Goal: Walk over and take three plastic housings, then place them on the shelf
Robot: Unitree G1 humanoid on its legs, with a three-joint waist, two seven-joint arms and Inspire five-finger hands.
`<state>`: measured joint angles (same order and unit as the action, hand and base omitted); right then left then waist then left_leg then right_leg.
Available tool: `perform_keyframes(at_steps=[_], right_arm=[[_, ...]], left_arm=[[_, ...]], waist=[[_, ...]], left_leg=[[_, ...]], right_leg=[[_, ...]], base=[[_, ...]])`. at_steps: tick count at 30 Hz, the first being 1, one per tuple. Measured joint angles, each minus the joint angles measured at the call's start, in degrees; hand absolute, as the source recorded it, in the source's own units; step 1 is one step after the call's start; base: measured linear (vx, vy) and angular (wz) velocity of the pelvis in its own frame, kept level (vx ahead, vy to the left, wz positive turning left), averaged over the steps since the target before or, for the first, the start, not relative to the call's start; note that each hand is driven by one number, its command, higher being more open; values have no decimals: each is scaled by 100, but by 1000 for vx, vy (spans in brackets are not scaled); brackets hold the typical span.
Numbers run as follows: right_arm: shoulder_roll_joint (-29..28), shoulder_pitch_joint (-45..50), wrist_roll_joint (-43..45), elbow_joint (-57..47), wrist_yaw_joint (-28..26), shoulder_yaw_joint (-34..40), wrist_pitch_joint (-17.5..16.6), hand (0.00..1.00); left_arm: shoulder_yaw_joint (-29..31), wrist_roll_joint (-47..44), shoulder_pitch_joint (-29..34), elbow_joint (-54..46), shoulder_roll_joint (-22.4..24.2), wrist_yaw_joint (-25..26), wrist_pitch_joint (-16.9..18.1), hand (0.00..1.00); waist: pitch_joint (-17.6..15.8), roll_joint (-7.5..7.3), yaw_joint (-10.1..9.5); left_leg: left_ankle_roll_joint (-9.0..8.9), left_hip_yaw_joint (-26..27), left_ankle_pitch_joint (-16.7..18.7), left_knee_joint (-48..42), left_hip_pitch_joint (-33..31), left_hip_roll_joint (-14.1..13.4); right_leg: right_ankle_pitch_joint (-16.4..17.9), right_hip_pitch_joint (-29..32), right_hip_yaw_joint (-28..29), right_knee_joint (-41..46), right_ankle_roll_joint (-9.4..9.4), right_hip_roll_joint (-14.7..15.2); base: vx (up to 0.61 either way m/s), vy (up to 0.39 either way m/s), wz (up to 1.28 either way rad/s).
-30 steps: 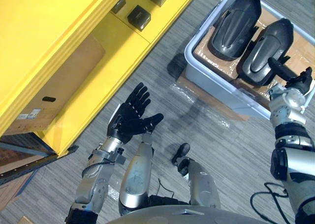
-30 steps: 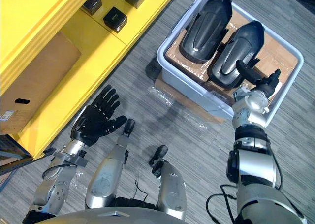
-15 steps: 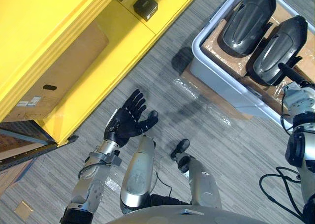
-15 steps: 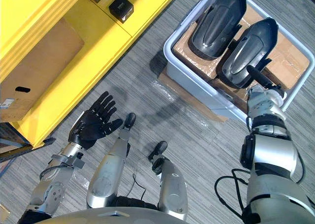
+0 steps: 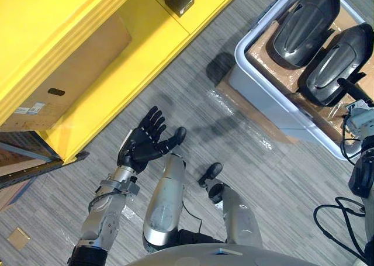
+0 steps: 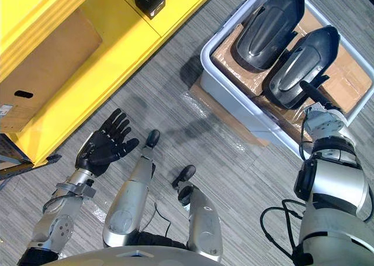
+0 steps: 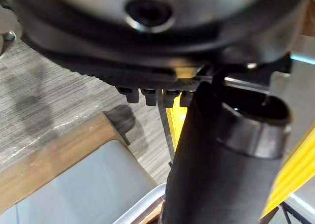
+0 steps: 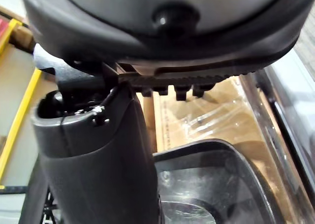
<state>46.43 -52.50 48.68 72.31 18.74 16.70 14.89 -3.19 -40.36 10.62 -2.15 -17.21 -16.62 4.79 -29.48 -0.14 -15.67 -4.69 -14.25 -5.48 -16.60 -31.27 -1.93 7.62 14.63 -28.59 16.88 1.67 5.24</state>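
Grey carpet (image 6: 245, 178) bears one pale plastic tub (image 6: 225, 92) holding two dark plastic housings (image 6: 269, 26). Left hand (image 6: 102, 150) splayed apart, right hand (image 6: 314, 95) straight-fingered.

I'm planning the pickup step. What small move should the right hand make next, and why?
Probably lower the right hand onto the nearer housing in the grey bin and close round it. That hand is open and empty at the housing's near end. The other housing lies beside it, and the left hand is open over the floor, far from the bin.
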Motion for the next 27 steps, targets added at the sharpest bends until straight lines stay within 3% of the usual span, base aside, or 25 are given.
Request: perform_keyframes(at_steps=[8, 13, 19, 23, 27], right_arm=[[71, 205, 6, -235, -322, 185, 664, 100], [78, 227, 129, -234, -359, 203, 842, 100], [74, 227, 224, -218, -298, 196, 790, 100], [-5, 205, 215, -217, -98, 144, 495, 100], [-49, 50, 103, -704, 549, -395, 135, 100]], left_arm=[[400, -236, -2, -7, -125, 10, -3, 100], [419, -303, -1, -6, -173, 19, -4, 100], [425, -460, 0, -7, -180, 201, -4, 100], [428, -460, 4, -7, -180, 249, -3, 100], [423, -462, 103, -5, -157, 249, 43, 100]], waist=[[-55, -162, -69], [-56, -220, -116], [-56, -226, -134], [-55, -230, -147], [-55, -233, -145]], left_leg=[[-41, 8, 109, -133, -50, -102], [-51, 15, 114, -146, -50, -162], [-49, 20, 115, -183, -55, -183], [-60, 24, 109, -225, -56, -191], [-51, 141, 112, -223, -20, -274]], right_leg=[[-1, -4, 37, -8, -3, -115], [-11, -4, 49, -11, -18, -164], [-23, -8, 64, -11, -33, -187], [-42, -28, 67, -12, -46, -199], [-136, -32, 194, -97, -66, -255]], base=[[21, -15, -4], [14, -15, -3], [0, 0, 0], [5, 2, -1], [11, 19, -17]])
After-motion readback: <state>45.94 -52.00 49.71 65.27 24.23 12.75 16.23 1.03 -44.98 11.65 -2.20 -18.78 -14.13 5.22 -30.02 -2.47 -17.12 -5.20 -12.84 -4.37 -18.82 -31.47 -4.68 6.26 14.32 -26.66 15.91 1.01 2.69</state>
